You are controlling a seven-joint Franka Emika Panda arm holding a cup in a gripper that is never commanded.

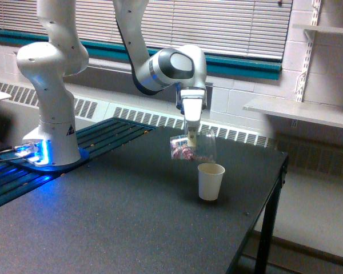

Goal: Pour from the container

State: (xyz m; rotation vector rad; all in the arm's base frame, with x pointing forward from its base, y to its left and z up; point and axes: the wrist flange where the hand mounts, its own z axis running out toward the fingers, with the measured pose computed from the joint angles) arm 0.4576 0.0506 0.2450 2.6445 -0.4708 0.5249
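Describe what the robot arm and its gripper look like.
The arm is glossy white with rounded segments and grey-blue joint bands, standing on a white column base with a small triangular warning sticker and glowing blue light at its foot. The gripper is a slim white block narrowing downward.

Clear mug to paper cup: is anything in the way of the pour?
Nothing visible. The end effector holds the tilted clear mug in the air, up and toward the exterior view's left of the paper cup. Only open air lies between them, and the cup's mouth is uncovered.
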